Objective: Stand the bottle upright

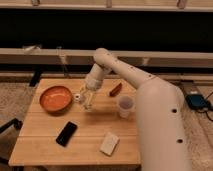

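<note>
My gripper [87, 101] points down over the wooden table [45, 145], just right of the orange bowl [55, 98]. It is shut on the bottle [80, 95], a small white one whose end pokes out to the left of the fingers, close to the bowl's rim. The bottle is well above the tabletop. The fingers hide the rest of it, so I cannot tell its tilt.
A translucent plastic cup [125, 105] stands right of the gripper, and a reddish-brown oblong object [115, 89] lies behind it. A black phone [66, 133] and a flat pale block [109, 143] lie near the front edge. A dark wall with a ledge runs behind the table.
</note>
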`<state>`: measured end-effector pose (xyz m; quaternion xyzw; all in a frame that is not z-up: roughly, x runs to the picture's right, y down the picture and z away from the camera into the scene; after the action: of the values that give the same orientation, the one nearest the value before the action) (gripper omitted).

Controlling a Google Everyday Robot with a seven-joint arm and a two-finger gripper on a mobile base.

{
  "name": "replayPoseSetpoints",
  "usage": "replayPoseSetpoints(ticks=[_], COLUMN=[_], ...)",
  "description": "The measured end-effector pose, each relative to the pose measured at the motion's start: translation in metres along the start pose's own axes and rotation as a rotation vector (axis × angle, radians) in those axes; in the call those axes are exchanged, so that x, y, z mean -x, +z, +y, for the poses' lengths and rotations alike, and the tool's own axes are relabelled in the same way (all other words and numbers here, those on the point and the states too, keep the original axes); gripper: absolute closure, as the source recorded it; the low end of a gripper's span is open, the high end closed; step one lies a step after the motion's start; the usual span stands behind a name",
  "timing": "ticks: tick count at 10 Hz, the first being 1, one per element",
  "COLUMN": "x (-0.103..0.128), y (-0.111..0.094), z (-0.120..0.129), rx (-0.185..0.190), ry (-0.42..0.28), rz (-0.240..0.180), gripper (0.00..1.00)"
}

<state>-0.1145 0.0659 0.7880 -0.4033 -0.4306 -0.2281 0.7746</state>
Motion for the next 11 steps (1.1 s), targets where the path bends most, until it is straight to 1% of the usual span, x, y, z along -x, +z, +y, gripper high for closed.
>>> replayPoseSetpoints(ticks=[1, 2, 4, 6, 8, 11], x=[0.001, -0.001, -0.001, -0.005, -0.007, -0.003], y=[0.000, -0.002, -0.009, -0.017, -0.018, -0.014], z=[-0.001, 0.002, 0.009, 0.024, 0.034, 0.045], rx=[-0.010, -0.030, -0.074, -0.116, -0.130, -0.134], ry=[-0.008, -0.013, -0.012, 0.012, 0.036, 0.059], rz=[0.005, 0.019, 0.034, 0.029, 0.014, -0.013], gripper=[1.00, 1.00, 1.00, 1.00, 1.00, 1.00])
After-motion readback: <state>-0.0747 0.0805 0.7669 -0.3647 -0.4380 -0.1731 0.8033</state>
